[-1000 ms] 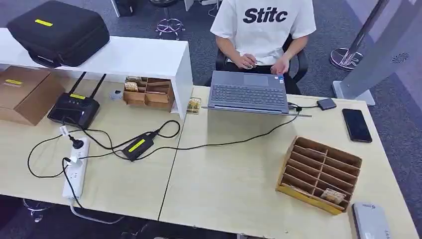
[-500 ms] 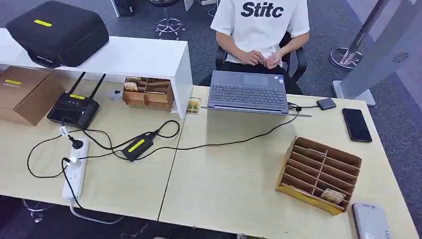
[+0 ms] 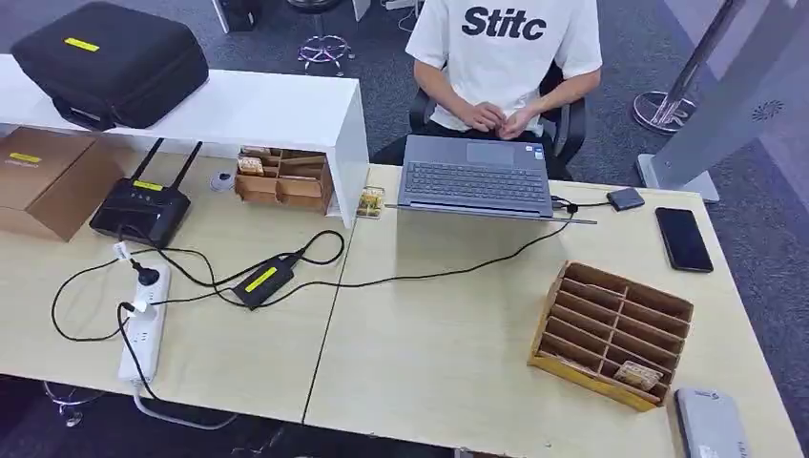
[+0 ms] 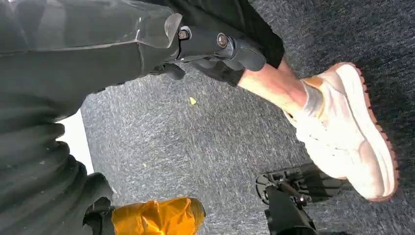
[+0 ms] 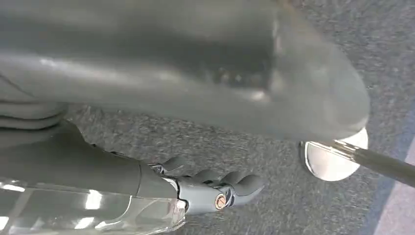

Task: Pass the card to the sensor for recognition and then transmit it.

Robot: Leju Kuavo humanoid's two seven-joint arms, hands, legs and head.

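Card (image 3: 639, 375): small patterned piece lying in the nearest slot row of the wooden divider tray, at the tray's right end
Divider tray (image 3: 611, 332): wooden, slotted, tilted on the light surface (image 3: 448, 353), right of centre
Sensor (image 3: 711, 425): grey flat device at the near right corner, just beside the tray
Left hand (image 4: 215, 46): hanging above grey carpet in the left wrist view; dark fingers (image 4: 242, 51) stretched out open, holding nothing visible
Right hand (image 5: 210, 188): hanging over carpet in the right wrist view; grey fingers (image 5: 240, 183) stretched out open, nothing in them
Laptop (image 3: 475, 178): open at the far edge, cable running left across the surface to a black adapter (image 3: 264, 280)
Phone (image 3: 683, 239): black, flat, beyond the tray, near the right edge
Person (image 3: 504, 57): seated behind the laptop in a white printed shirt, hands together at the lap
Left side: router (image 3: 141, 208), white power strip (image 3: 145, 324), cardboard box (image 3: 48, 178), second wooden tray (image 3: 284, 177) under a white shelf (image 3: 238, 110) carrying a black case (image 3: 110, 59)
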